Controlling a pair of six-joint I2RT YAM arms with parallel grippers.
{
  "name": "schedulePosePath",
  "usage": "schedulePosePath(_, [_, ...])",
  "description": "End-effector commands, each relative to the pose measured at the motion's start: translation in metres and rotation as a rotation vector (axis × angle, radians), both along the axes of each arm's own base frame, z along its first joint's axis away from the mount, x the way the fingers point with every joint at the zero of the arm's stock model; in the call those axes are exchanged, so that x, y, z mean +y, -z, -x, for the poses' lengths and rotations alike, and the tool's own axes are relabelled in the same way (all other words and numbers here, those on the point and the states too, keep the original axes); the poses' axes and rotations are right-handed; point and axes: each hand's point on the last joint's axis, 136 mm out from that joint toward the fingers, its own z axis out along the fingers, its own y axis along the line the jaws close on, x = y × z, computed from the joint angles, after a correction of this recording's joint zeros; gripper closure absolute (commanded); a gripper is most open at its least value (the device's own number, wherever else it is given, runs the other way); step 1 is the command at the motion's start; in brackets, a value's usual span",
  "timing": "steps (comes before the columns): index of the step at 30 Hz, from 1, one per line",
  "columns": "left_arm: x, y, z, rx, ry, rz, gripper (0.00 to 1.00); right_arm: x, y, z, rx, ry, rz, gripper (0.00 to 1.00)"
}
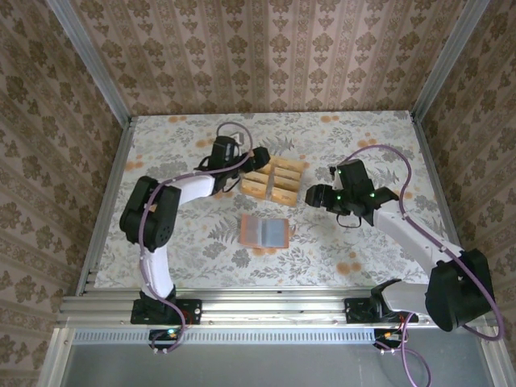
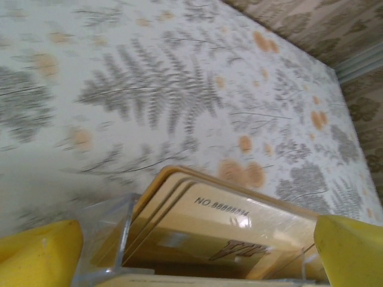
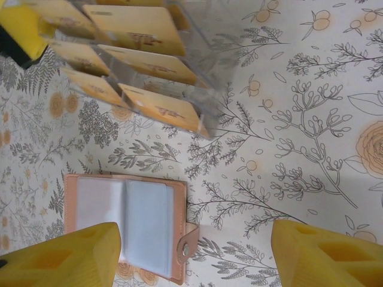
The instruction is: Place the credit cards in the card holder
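This was a robot test booth, dressed up a bit like a home. A left arm (image 1: 153, 218) and a right arm (image 1: 419, 242) were bolted to a metal rail (image 1: 274, 305). The table (image 1: 371, 137) had a flowery cover. Brown wallpaper (image 1: 266, 48) closed in 3 sides, between metal posts (image 1: 89, 56).

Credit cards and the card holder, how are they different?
The credit cards are golden-yellow; the card holder is reddish-brown with grey inside. The credit cards stand tilted in a clear rack; the card holder lies open flat. Many credit cards, one card holder. Both are rectangular.
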Motion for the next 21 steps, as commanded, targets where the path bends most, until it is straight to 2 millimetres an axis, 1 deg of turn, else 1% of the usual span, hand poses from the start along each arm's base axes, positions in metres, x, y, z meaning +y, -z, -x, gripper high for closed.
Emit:
schedulePosePath(1, [-0.04, -0.013, -0.005, -0.04, 0.023, 0.059, 0.0, -0.011, 0.001, 0.008, 0.012, 0.013, 0.004, 0.31])
schedulePosePath(3, [-0.064, -0.013, -0.004, -0.04, 0.047, 0.082, 0.0, -0.016, -0.001, 0.009, 0.01, 0.03, 0.0, 0.31])
schedulePosePath(6, [-0.102, -0.007, -0.001, -0.032, 0.089, 0.11, 0.0, -0.024, -0.005, 0.01, 0.004, 0.056, -0.012, 0.31])
schedulePosePath(9, [-0.137, -0.005, 0.005, -0.033, 0.135, 0.137, 0.0, -0.027, -0.009, 0.012, -0.002, 0.072, -0.027, 0.31])
schedulePosePath(13, [-0.173, -0.002, 0.015, -0.019, 0.206, 0.156, 0.0, -0.028, -0.008, 0.017, 0.002, 0.074, -0.032, 0.31])
schedulePosePath(15, [-0.183, 0.002, 0.019, 0.003, 0.245, 0.149, 0.0, -0.029, -0.006, 0.019, 0.006, 0.074, -0.03, 0.31])
schedulePosePath(17, [-0.189, 0.0, 0.023, 0.015, 0.289, 0.144, 0.0, -0.03, -0.004, 0.02, 0.01, 0.072, -0.028, 0.31])
schedulePosePath(19, [-0.187, 0.0, 0.026, 0.035, 0.327, 0.104, 0.0, -0.03, -0.003, 0.02, 0.01, 0.066, -0.024, 0.32])
schedulePosePath(21, [-0.178, -0.004, 0.026, 0.032, 0.34, 0.054, 0.0, -0.031, -0.005, 0.017, 0.003, 0.066, -0.015, 0.32])
